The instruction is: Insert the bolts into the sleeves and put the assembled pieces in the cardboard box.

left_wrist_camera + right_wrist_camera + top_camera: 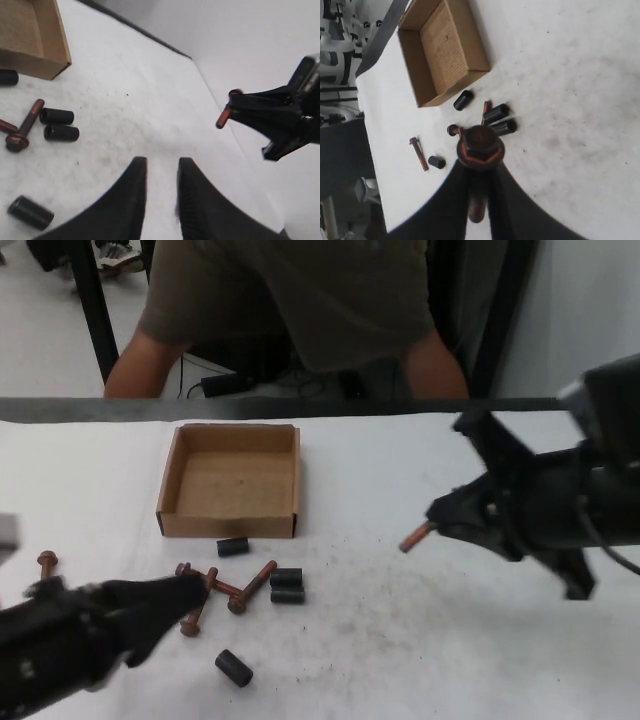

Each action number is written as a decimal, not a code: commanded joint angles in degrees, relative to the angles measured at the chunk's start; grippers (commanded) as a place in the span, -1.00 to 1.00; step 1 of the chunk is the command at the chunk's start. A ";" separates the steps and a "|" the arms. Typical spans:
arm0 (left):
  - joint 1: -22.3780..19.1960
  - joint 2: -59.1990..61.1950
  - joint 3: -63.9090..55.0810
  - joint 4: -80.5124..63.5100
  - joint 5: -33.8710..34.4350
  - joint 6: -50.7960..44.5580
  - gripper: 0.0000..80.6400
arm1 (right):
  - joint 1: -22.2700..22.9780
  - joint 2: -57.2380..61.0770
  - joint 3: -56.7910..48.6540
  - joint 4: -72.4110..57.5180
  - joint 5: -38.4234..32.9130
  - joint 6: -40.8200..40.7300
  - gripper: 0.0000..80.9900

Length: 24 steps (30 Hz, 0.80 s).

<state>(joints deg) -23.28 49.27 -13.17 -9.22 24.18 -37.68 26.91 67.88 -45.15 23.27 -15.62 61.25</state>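
Left claw, parted and empty, near loose bolts and sleeves beside cardboard box; right claw clamped on raised bolt

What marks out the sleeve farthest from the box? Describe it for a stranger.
Start at the cardboard box. In front of it lies a scatter of bolts and black sleeves. The lone sleeve lies past them all, apart, touching nothing.

cardboard box cropped, left arm cropped
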 commanded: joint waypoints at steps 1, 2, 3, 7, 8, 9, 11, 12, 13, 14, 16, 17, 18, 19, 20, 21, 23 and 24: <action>-2.38 -0.20 -3.13 8.00 -4.60 1.22 -0.49 | 0.14 -3.66 0.01 2.86 -0.74 -4.01 -1.00; -4.09 -0.20 -4.77 12.59 -7.84 0.39 -0.51 | 0.14 -5.38 0.01 4.11 -1.06 -4.83 -1.00; -5.11 -0.20 -6.29 15.53 -10.94 -1.30 -0.53 | 0.14 -6.69 0.01 5.31 -1.37 -5.41 -1.00; -8.57 -0.20 -10.74 25.80 -18.03 -8.49 -0.65 | 0.14 -12.43 0.01 9.42 -3.19 -9.17 -1.00; -8.92 -0.10 -11.26 26.80 -19.08 -9.17 -0.66 | 0.14 -13.47 0.01 10.39 -3.63 -10.67 -1.00; -9.13 -0.13 -11.73 27.55 -20.43 -10.09 -0.67 | 0.14 -14.67 0.01 11.03 -4.09 -11.61 -1.00; -9.32 -0.13 -12.08 28.62 -24.18 -12.61 -0.67 | 0.14 -16.74 0.01 12.87 -4.71 -13.74 -1.00; -9.31 -0.13 -12.05 28.85 -25.13 -14.46 -0.67 | 0.14 -17.55 0.01 13.63 -4.86 -14.84 -1.00; -9.31 0.10 -12.05 29.59 -25.91 -16.22 -0.67 | 0.14 -18.17 0.01 14.39 -4.92 -15.68 -1.00; -9.31 0.41 -12.05 30.14 -26.06 -17.60 -0.67 | 0.14 -18.83 0.01 14.99 -4.90 -16.78 -1.00; -9.31 1.79 -12.05 31.01 -25.77 -18.51 -0.67 | 0.14 -19.78 0.01 16.45 -5.06 -18.95 -1.00; -9.31 2.92 -12.05 31.09 -25.32 -18.52 -0.67 | 0.14 -20.00 0.01 17.07 -5.20 -19.81 -1.00; -9.31 4.34 -12.05 31.07 -24.18 -18.92 -0.67 | 0.14 -20.06 0.01 17.49 -5.31 -20.96 -1.00; -9.31 5.94 -12.05 30.81 -23.73 -19.60 -0.67 | 0.14 -20.03 0.01 17.71 -5.52 -21.52 -1.00; -9.31 7.38 -12.05 30.73 -23.64 -20.67 -0.67 | 0.14 -20.03 0.01 17.95 -6.05 -22.00 -1.00; -9.31 9.23 -12.40 30.74 -23.63 -21.59 -0.67 | 0.14 -20.03 0.01 17.96 -6.56 -22.38 -1.00; -9.31 13.04 -12.98 29.81 -22.25 -21.95 -0.67 | 0.14 -20.03 0.01 17.96 -7.67 -23.12 -1.00; -9.31 14.76 -13.39 29.04 -21.57 -21.95 -0.67 | 0.14 -20.03 0.01 17.96 -8.09 -23.42 -1.00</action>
<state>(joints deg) -32.20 61.52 -25.09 21.13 0.74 -58.41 26.91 48.33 -44.98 41.25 -21.07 40.21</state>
